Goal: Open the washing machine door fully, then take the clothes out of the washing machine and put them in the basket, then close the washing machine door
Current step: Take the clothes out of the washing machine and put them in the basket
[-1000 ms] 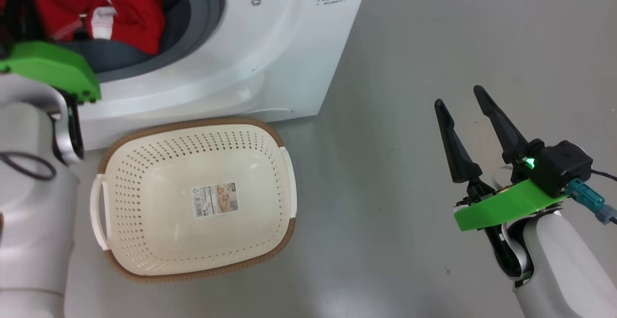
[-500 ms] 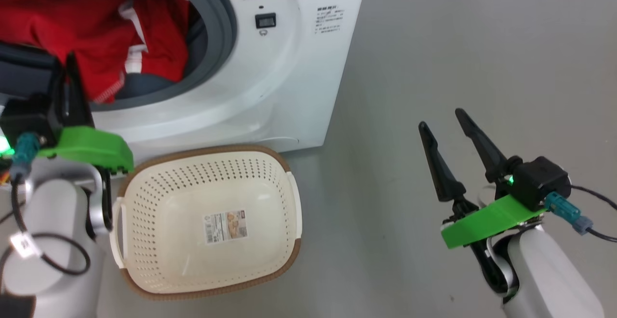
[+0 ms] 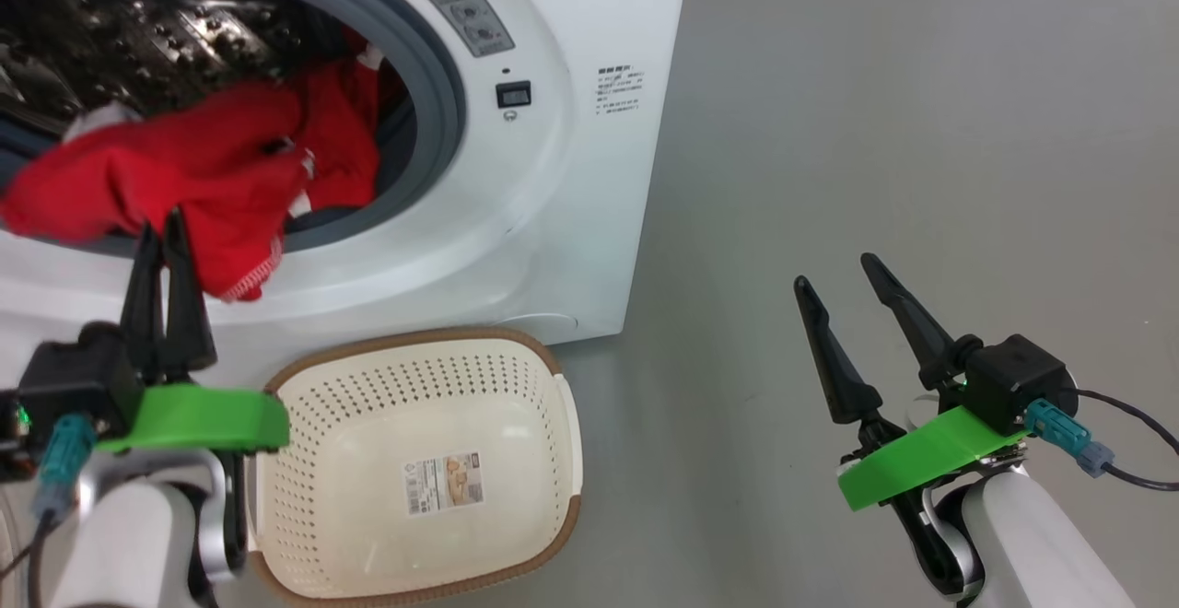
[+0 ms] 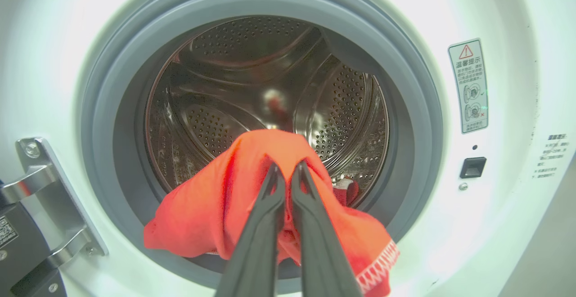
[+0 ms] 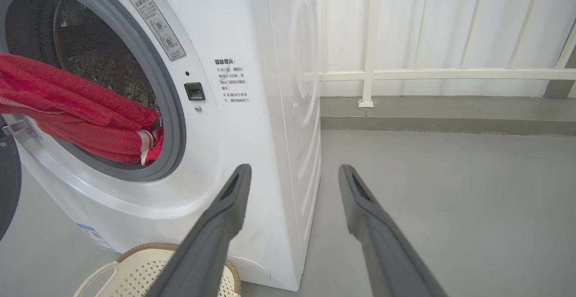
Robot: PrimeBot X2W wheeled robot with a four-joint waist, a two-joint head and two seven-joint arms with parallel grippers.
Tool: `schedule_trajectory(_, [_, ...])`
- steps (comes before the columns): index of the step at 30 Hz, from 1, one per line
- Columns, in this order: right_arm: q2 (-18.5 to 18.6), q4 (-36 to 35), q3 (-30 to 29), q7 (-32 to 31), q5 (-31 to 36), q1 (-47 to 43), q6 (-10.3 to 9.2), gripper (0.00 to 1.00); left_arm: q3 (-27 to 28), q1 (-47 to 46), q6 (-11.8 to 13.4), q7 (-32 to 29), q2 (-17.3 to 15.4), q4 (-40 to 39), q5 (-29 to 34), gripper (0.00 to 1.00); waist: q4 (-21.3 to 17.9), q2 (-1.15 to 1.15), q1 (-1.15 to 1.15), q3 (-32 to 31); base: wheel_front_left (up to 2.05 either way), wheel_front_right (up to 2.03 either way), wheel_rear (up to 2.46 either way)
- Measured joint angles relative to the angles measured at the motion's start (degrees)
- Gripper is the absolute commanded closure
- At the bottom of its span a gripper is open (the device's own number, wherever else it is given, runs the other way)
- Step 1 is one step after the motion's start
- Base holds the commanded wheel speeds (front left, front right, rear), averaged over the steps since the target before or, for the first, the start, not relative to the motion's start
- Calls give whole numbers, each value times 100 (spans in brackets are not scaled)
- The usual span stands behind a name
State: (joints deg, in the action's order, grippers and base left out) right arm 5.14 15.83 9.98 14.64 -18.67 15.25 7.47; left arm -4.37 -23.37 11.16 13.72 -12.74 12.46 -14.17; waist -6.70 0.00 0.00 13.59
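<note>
The washing machine [image 3: 571,175] stands open, and its door shows as a dark edge [image 5: 5,184] at the far left of the right wrist view. The red clothes [image 3: 203,166] hang out of the drum over the grey gasket. My left gripper [image 3: 160,221] is shut on a fold of the clothes [image 4: 202,207] just in front of the opening. The cream basket [image 3: 414,343] sits on the floor below the opening, with just its label sticker inside. My right gripper [image 3: 834,270] hangs open over bare floor to the right of the machine, nothing between its fingers [image 5: 234,189].
The steel door hinge [image 4: 45,189] sits left of the opening. Grey floor [image 3: 875,83] stretches to the right of the machine. A white railing and wall [image 5: 427,72] stand behind it.
The head camera has tilted up, so more of the drum shows. My left gripper has drawn back out of the drum, pulling the red clothes over the gasket. The right gripper stays open.
</note>
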Motion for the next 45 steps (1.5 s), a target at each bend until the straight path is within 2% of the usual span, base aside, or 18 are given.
schedule_trajectory(14, [-15,15,-7,0,1,-129,0,0,-242,1034,218,-576,110,-1619,-14,100,-120,0,0,-225,0,0,0])
schedule_trajectory(23, [-24,-20,-15,0,2,-132,0,0,-532,1458,302,-808,360,-1930,-163,100,-172,0,0,-93,0,0,0])
schedule_trajectory(28, [-32,-45,-11,0,2,-131,0,0,-646,1521,299,-805,505,-1539,-261,100,-193,0,0,47,0,0,0])
schedule_trajectory(32, [-32,-49,-9,0,2,-123,0,0,-650,1506,201,-761,700,-978,-668,100,-200,0,0,163,0,0,0])
schedule_trajectory(45, [-37,-41,75,0,-8,24,0,0,-546,334,-287,-337,918,1680,-1362,100,-254,0,0,589,0,0,0])
